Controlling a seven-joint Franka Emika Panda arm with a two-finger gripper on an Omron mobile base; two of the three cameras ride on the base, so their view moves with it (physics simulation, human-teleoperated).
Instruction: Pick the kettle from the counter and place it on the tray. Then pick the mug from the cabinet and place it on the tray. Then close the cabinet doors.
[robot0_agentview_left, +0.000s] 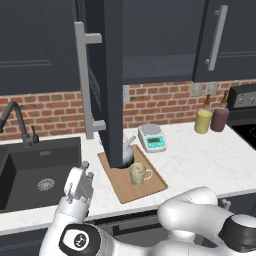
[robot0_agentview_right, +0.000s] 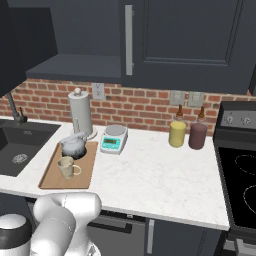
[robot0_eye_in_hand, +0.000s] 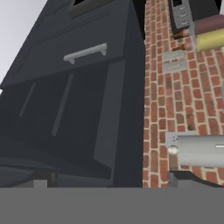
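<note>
No legible text, label, brand, number or sign was found on anything. The white kitchen scale (robot0_agentview_right: 114, 138) carried a teal display panel, its marks too small to read. The stove (robot0_agentview_right: 239, 170) showed control knobs on its back panel without readable markings. The yellow squeeze bottle (robot0_agentview_right: 177, 132) and the dark red bottle (robot0_agentview_right: 197, 134) bore no labels.
</note>
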